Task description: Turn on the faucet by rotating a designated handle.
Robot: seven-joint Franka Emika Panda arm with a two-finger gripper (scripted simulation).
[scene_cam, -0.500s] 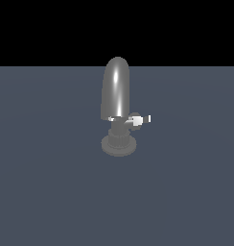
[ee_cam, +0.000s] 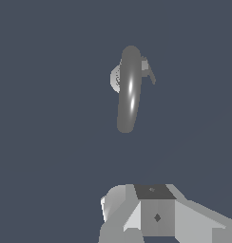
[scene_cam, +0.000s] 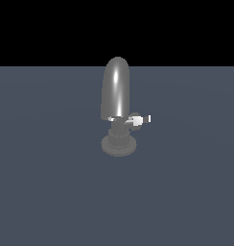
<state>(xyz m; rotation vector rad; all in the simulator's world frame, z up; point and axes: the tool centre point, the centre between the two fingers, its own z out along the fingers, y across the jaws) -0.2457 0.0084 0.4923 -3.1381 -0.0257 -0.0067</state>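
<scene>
Where faucet (scene_cam: 117, 96) stands — handle (scene_cam: 140, 120) unobstructed, floor (scene_cam: 42, 192) around.

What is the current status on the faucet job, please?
Gripper well short of the faucet, touching nothing; jaws' state unclear. Handle untouched, white tip pointing to the exterior view's right. Nothing in the way.

A shiny grey metal faucet (scene_cam: 117, 103) with a tall bullet-shaped spout is seen upright on a round ribbed base, set on a plain slate-grey floor (scene_cam: 47, 192). A short grey white-tipped handle (scene_cam: 139, 120) is pointed toward the exterior view's right.
</scene>
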